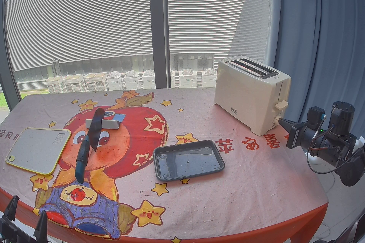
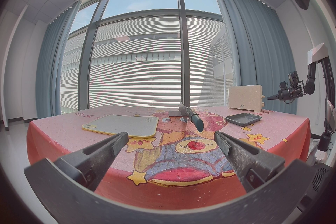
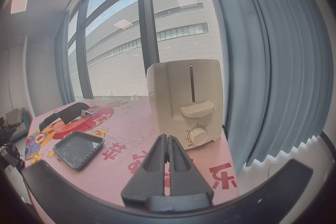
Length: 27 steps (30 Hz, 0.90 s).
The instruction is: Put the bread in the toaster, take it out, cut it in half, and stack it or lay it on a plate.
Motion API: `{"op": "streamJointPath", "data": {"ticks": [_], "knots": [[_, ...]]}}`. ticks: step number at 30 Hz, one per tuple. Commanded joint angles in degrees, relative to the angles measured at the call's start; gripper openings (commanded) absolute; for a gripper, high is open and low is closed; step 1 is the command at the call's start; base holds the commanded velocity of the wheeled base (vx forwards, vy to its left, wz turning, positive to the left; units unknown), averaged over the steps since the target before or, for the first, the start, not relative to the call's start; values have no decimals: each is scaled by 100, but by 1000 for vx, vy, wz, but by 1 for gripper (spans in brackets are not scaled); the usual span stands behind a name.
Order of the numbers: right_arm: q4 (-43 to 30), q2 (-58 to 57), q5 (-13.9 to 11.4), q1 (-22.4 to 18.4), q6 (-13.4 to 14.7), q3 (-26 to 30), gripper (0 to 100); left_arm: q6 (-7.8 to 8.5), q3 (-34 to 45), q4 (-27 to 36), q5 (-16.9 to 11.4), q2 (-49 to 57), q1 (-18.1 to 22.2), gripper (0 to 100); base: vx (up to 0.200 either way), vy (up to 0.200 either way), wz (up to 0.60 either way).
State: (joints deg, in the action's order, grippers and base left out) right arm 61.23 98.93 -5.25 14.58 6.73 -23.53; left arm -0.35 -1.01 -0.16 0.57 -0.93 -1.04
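cream toaster [image 1: 251, 93] upright, far right | dark tray [image 1: 189, 160] mid-table | knife [image 1: 89, 141] between tray and cutting board [image 1: 38, 149]

Toaster [image 1: 251, 93], far right of the table [image 1: 258, 186]: top slots open to the air above; curtain [image 1: 323, 27] close behind and to its right; lever end faces the table's right edge, with the right gripper [image 1: 282, 122], fingers pressed together, just off it; dark tray [image 1: 189, 159], mid-table: bare cloth all round, well apart from the toaster; knife [image 1: 89, 141]: blade propped on a small grey rest [image 1: 104, 124], handle slanting toward the front edge; cutting board [image 1: 38, 149] just beside it on the left, narrow lane between; broad bare strip along the front edge.
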Motion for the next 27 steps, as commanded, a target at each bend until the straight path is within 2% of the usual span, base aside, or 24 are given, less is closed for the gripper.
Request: {"op": "streamJointPath", "data": {"ticks": [1, 4, 10, 25, 27], "knots": [[11, 136, -2, -17, 4, -11, 0, -9, 101, -2, 4, 93, -2, 100, 0, 0, 0], [64, 250, -2, -25, 13, -29, 0, 0, 101, -2, 4, 93, -2, 100, 0, 0, 0], [73, 443, 16, -25, 241, -196, 0, -9, 101, -2, 4, 93, -2, 100, 0, 0, 0], [73, 584, 24, -271, 259, -433, 0, 0, 101, -2, 13, 93, -2, 100, 0, 0, 0], [73, 628, 51, -298, 391, -486, 0, 0, 101, -2, 4, 93, -2, 100, 0, 0, 0]]}}
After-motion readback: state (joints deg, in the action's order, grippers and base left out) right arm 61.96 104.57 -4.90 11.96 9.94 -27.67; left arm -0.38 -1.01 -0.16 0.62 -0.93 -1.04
